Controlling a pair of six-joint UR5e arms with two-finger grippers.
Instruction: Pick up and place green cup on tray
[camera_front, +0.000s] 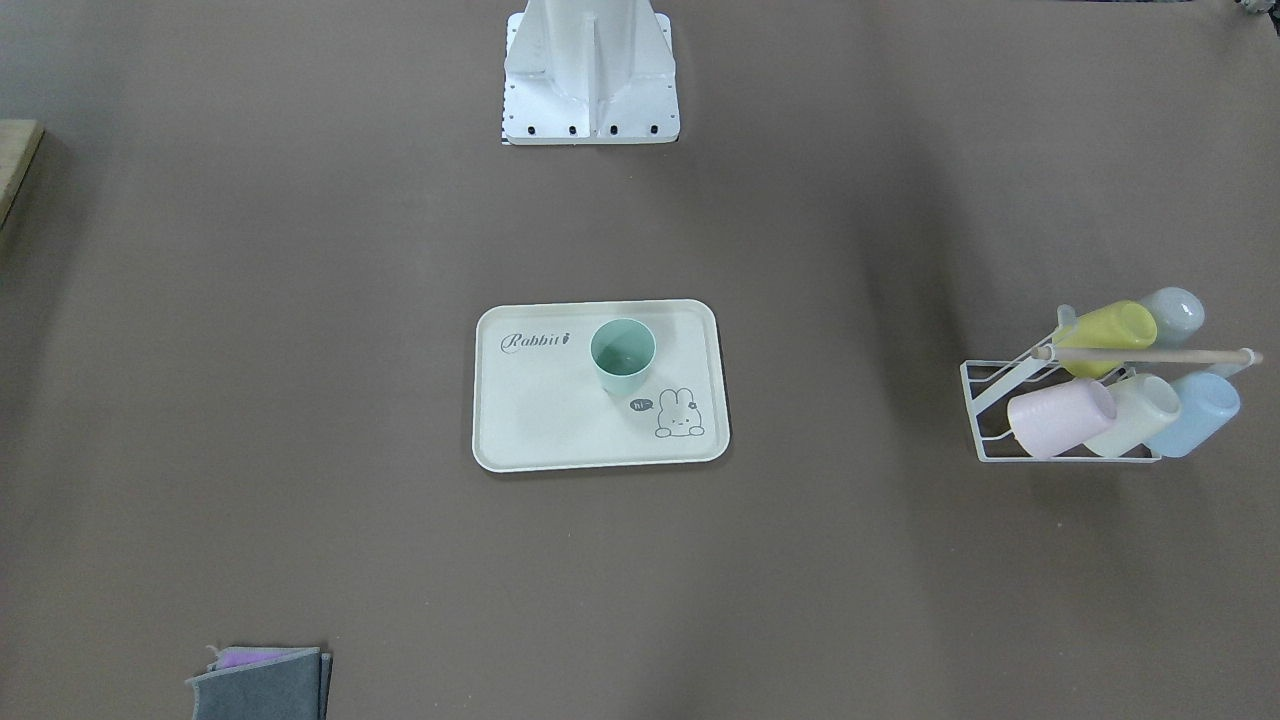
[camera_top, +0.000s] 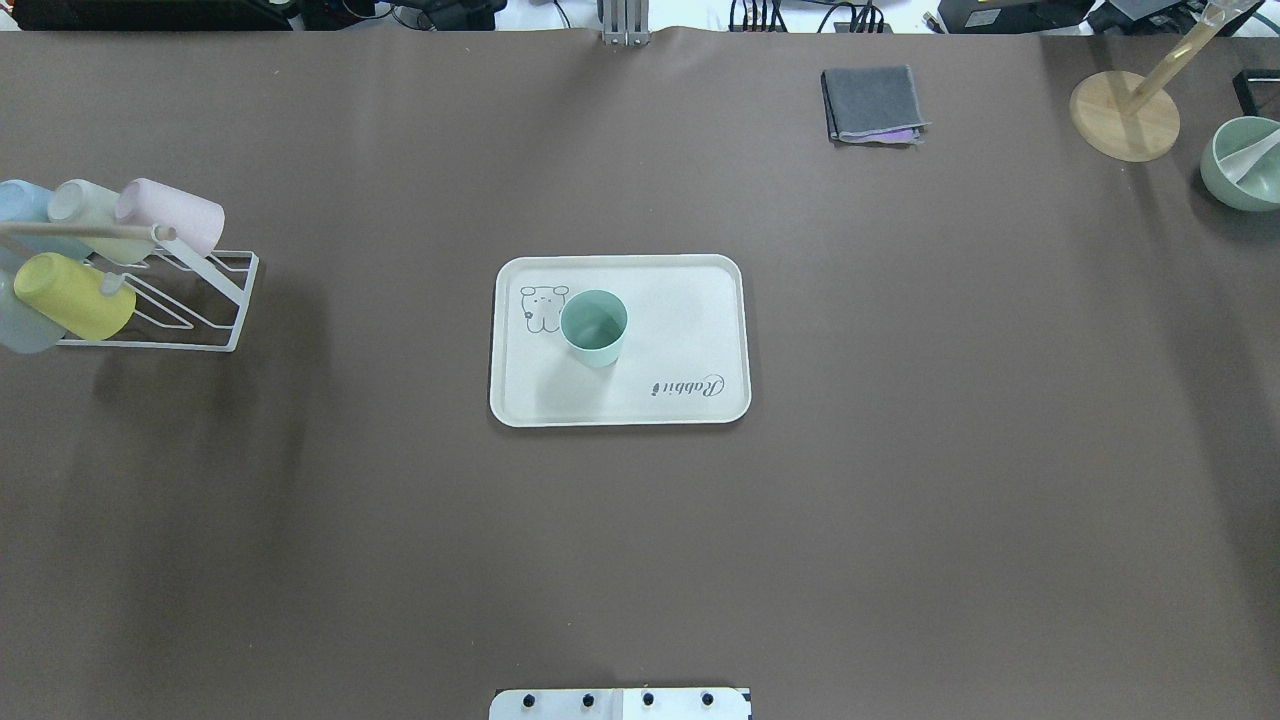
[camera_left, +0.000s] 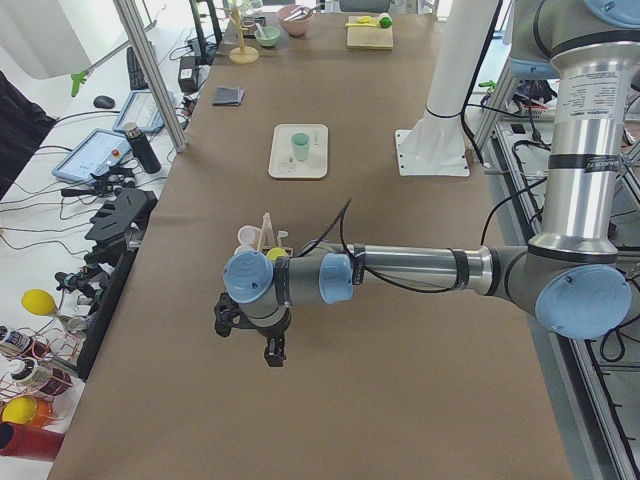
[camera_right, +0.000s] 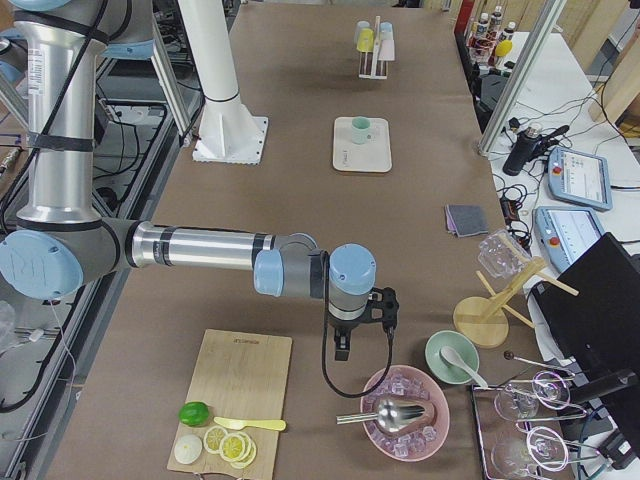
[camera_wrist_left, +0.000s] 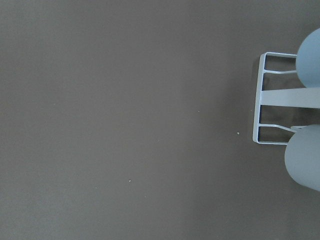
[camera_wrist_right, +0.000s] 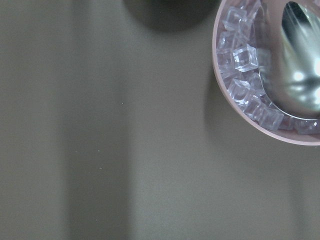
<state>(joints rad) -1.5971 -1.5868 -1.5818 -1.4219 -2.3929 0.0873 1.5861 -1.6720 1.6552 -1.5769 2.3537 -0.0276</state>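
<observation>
Front-facing view: the green cup (camera_front: 622, 357) is being seen upright on the tray (camera_front: 540, 420), so little is being left undone.

Left side view: the left gripper (camera_left: 248, 338), jaws impossible to tell, is being held beside the cup rack (camera_wrist_left: 280, 97), where cups could be toppled by a careless swing.

Right side view: the right gripper (camera_right: 362, 335), jaws equally untellable, is being held near the ice bowl (camera_right: 368, 405), which is likewise being put at risk.

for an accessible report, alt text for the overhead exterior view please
A green cup stands upright on a cream tray at the centre of a brown table, beside its bunny drawing. A wire rack of pastel cups sits at the left edge, a folded grey cloth at upper right.
</observation>
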